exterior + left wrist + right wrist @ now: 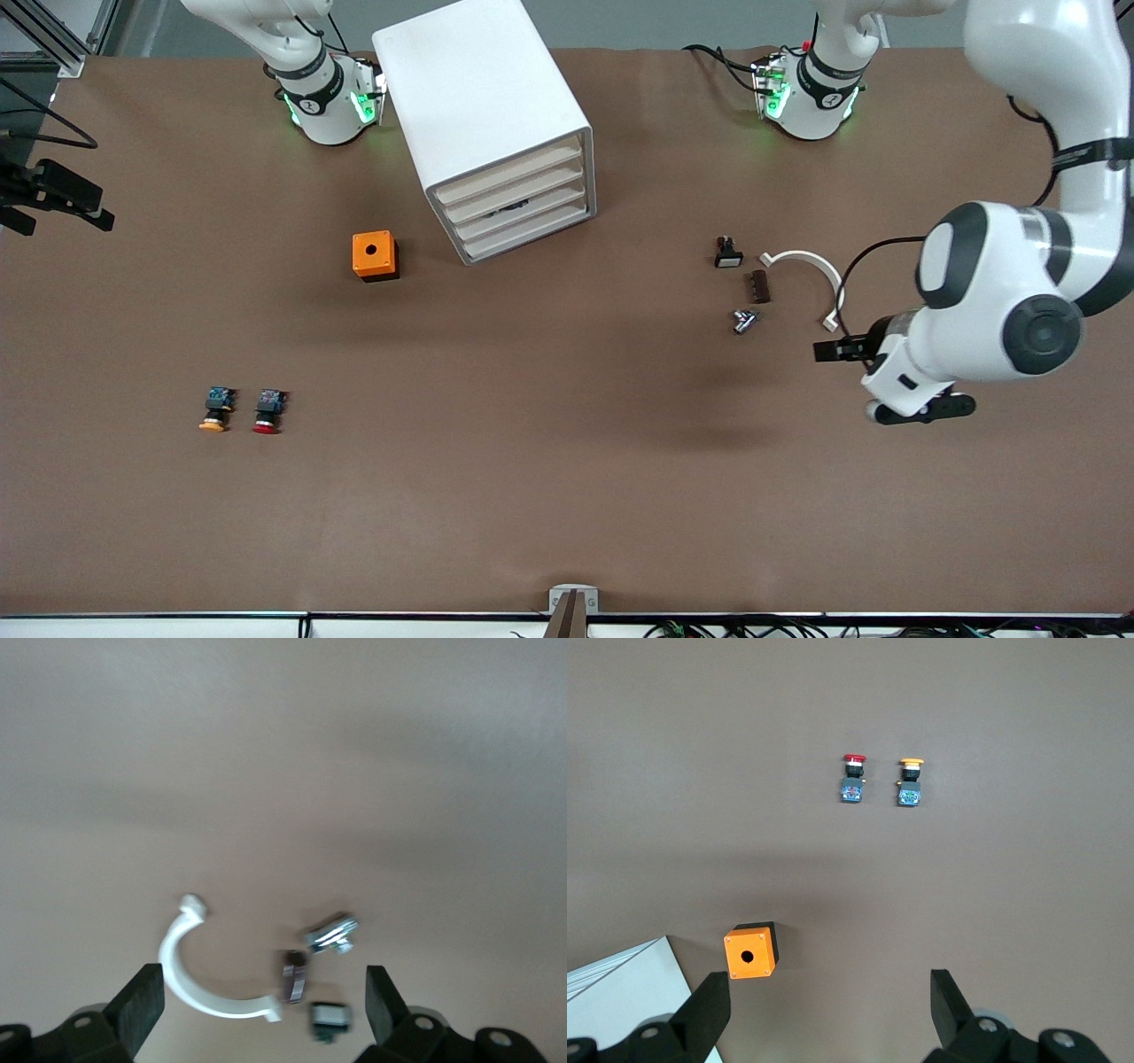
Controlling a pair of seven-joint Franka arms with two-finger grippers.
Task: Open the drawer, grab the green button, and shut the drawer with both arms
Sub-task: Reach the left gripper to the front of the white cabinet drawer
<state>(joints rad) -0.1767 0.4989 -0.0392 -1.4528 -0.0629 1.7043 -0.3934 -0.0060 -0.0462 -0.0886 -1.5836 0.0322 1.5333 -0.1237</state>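
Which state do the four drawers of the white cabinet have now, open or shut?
Shut, all four drawers: their fronts sit level in the cabinet, none pulled out. What they hold cannot be told.

A white boxy cabinet (483,106) with four stacked off-white drawers stands upper centre on the brown table (532,496); all four drawers sit closed. A small orange box with a hole (374,255) lies just left of the cabinet. In the lower part of the frame, toward the right arm's end, an orange-capped button (215,410) and a red-capped button (267,412) lie side by side. At centre, toward the left arm's end, lie a small black part (727,252), a brown block (758,286), a metal fitting (743,320) and a white curved clip (811,275). The left gripper (828,351) hovers open beside the clip.
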